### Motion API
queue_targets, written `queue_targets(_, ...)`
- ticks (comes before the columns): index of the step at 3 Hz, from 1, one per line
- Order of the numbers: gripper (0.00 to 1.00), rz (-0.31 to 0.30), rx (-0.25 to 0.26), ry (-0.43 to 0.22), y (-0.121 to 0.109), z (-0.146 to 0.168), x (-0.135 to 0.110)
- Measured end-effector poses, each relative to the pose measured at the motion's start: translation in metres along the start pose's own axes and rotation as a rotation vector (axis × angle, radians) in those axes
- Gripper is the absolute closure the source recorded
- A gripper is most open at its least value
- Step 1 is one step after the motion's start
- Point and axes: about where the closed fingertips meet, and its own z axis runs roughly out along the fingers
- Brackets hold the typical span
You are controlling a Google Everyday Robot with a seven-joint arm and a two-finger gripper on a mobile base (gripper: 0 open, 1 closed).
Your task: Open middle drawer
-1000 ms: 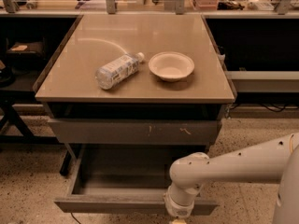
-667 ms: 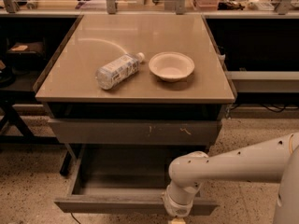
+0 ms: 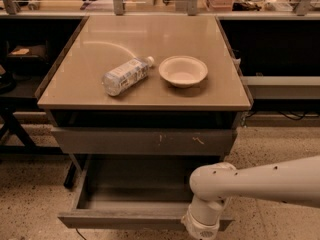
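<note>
The middle drawer (image 3: 125, 220) stands pulled out at the bottom of the cabinet. Its plain dark-grey front strip faces me and its shallow grey tray interior (image 3: 140, 184) is open to view. My white arm (image 3: 260, 181) comes in from the right and bends down over the drawer's front right part. The wrist (image 3: 202, 220) covers part of the front strip. My gripper hangs below the wrist, past the bottom edge of the picture, so it is out of view.
Above the open drawer is a shut taller grey front with pale scratch marks (image 3: 145, 141). On the tan tabletop (image 3: 150, 39) lie a plastic bottle (image 3: 125, 76) on its side and a white bowl (image 3: 183, 71). Dark shelving stands on both sides, over speckled floor (image 3: 30, 199).
The wrist has shifted very slightly over the drawer's front. The drawer stands pulled out about as far as before.
</note>
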Motion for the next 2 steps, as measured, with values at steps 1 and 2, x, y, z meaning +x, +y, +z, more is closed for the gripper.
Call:
queue_targets(1,0.0,0.042,-0.018,-0.001,0.023,-0.005,0.008)
queue_targets(2,0.0,0.013,0.024,-0.008,0.01,-0.012,0.003)
